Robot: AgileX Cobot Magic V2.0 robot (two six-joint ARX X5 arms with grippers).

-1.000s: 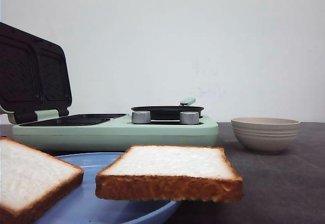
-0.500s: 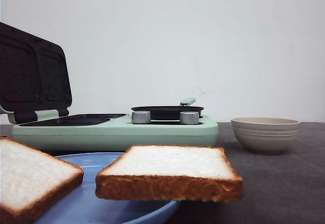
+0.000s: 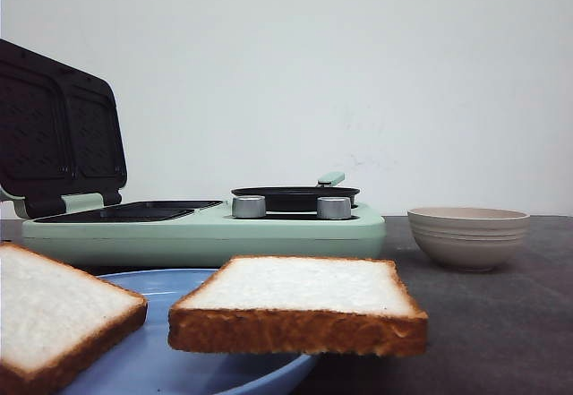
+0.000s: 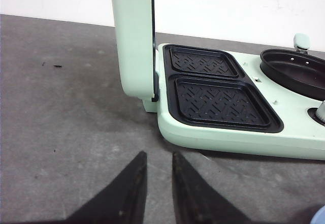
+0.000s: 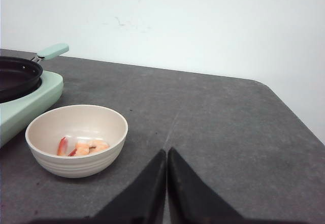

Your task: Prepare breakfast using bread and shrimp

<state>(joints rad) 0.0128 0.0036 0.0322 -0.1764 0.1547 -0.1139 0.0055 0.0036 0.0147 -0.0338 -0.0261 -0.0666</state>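
Bread slices (image 3: 300, 301) and (image 3: 54, 314) lie on our blue plate (image 3: 170, 359), nearest the front camera, before the mint sandwich maker (image 3: 206, 229), whose lid stands open. Shrimp (image 5: 84, 147) sits in a beige bowl (image 5: 76, 140) at its right. Our left gripper (image 4: 155, 170) shows slightly parted fingers; our right gripper (image 5: 166, 165) is pressed together, empty.

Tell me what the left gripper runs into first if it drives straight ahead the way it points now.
Probably the bare table, then the mint breakfast maker: the left gripper aims near its front corner below the raised lid. Depth is hard to judge.
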